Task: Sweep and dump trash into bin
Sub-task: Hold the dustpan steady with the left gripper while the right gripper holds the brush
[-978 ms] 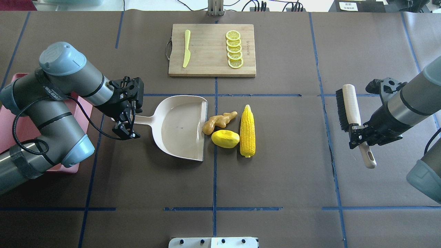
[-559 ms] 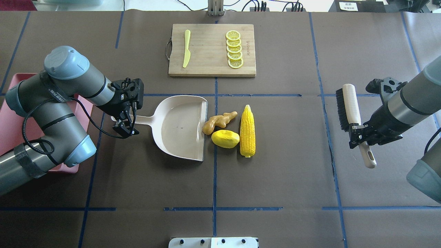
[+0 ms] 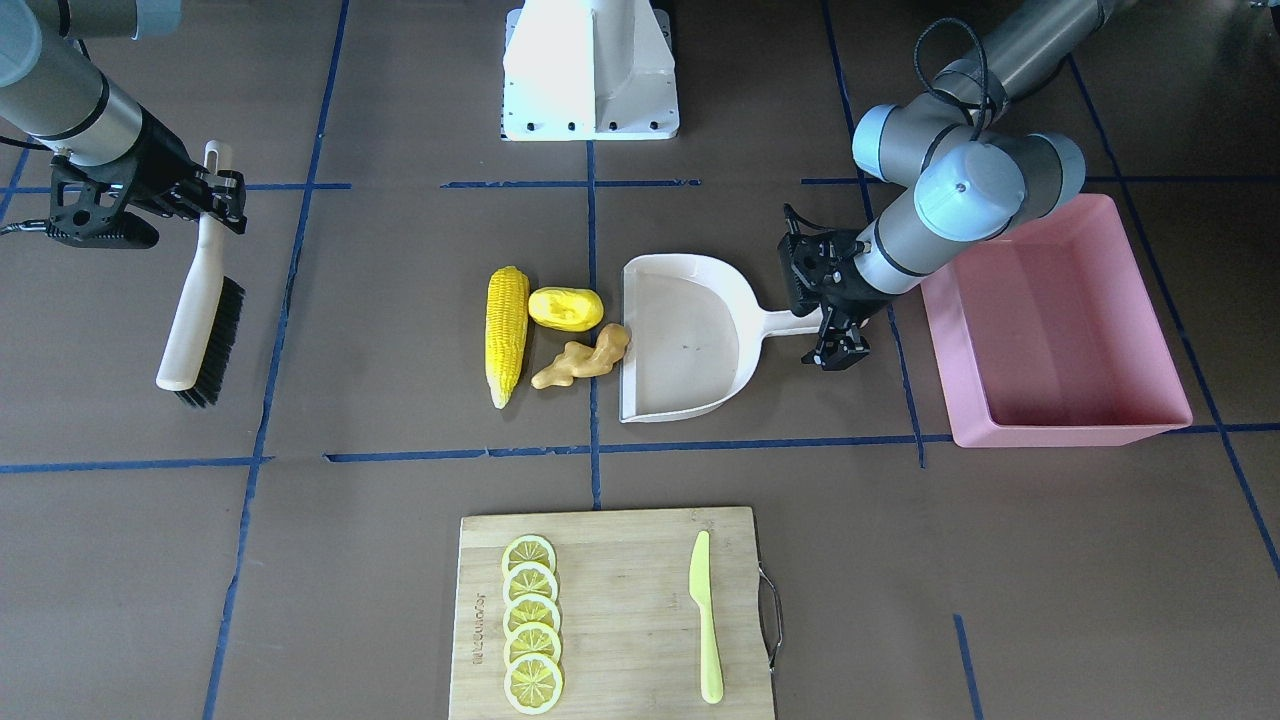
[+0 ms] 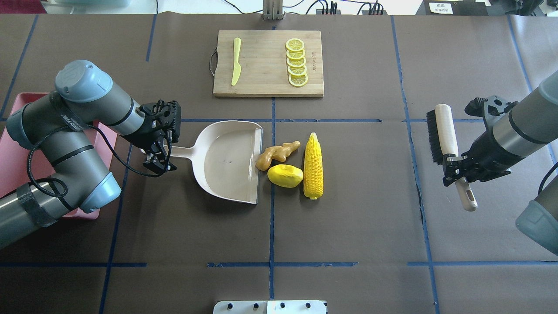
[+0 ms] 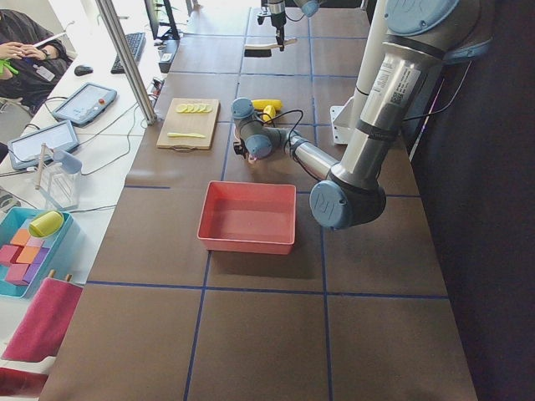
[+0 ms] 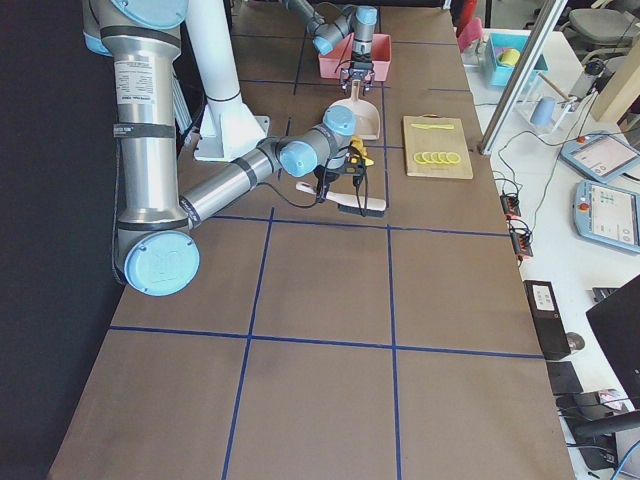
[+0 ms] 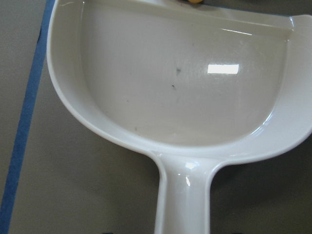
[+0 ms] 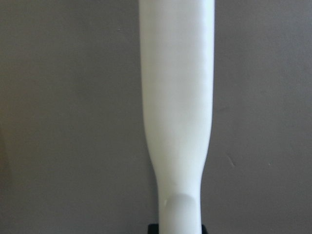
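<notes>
**Toy Scraps Wait at the Dustpan's Lip as Two Arms Stand Ready**

The pink bin (image 3: 1068, 432), wide and shallow, sits at the robot's left end of the table with nothing in it yet. It is well apart from the trash.

Between bin and trash lies the beige dustpan (image 4: 226, 161), its open edge towards the food. The left gripper (image 4: 159, 163) is at the handle's end, but it has not yet closed on the handle. The pan looks stiff and light, and that handle is the place to take it.

At the far right, the right gripper (image 4: 455, 172) is clenched on the handle of the brush (image 4: 444, 131), bristles turned towards the pile.

The corn cob (image 4: 313, 165) lies farthest from the pan, parallel to its lip. It is probably hollow plastic, and it is likely to roll if pushed broadside.

The ginger root (image 4: 272, 155) rests against or just short of the lip. Its knobs could catch there.

The oval fruit piece (image 4: 285, 175) sits snug beside the cob. It is smooth and apt to skitter sideways.
</notes>
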